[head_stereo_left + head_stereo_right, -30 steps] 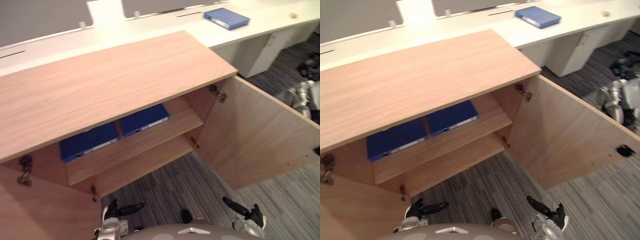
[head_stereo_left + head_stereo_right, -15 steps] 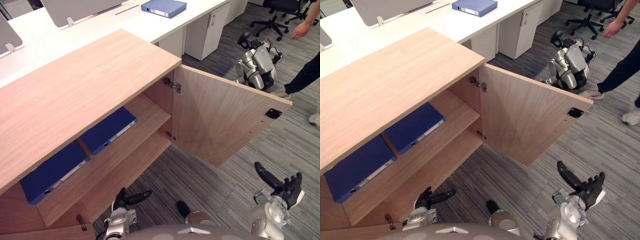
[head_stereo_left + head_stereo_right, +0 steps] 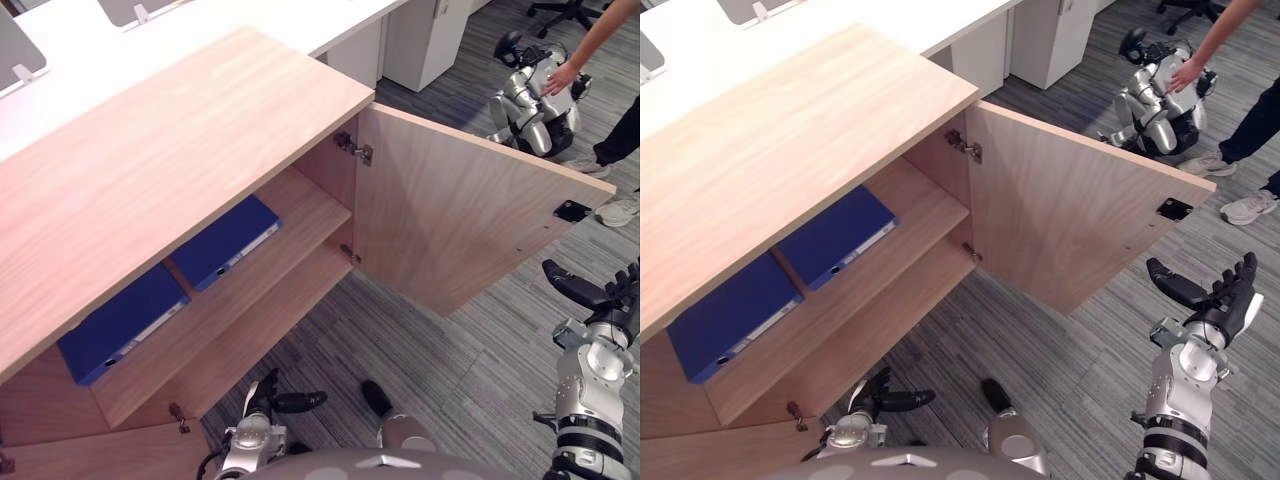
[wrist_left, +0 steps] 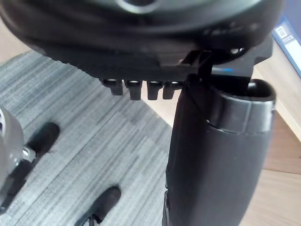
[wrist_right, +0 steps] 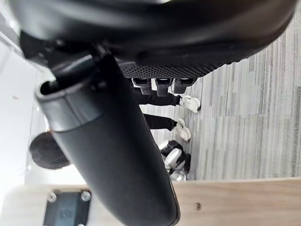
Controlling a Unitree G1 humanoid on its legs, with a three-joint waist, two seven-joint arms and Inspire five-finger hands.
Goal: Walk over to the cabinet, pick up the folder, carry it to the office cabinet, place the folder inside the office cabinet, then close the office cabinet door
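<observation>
left eye view has the wooden office cabinet [image 3: 170, 170] with its door [image 3: 450, 220] swung wide open, and on the upper shelf [image 3: 305, 212] inside, a blue folder [image 3: 228, 240] lies flat right beside a second blue folder [image 3: 125, 322]. the right hand [image 3: 1220, 312] is up near the door's free edge with fingers spread apart. the left hand [image 3: 272, 398] sits low over the grey carpet [image 3: 450, 360] in front of the cabinet, fingers loose and straight.

Light falls bright and even from above. The white desk [image 3: 190, 15] beyond the left hand [image 3: 262, 395] glares almost blank. We note the cabinet [image 3: 170, 160] shading its own shelf [image 3: 300, 215], and soft shadow on the carpet [image 3: 450, 360] under the door [image 3: 450, 220] ahead of the right hand [image 3: 1220, 305].
</observation>
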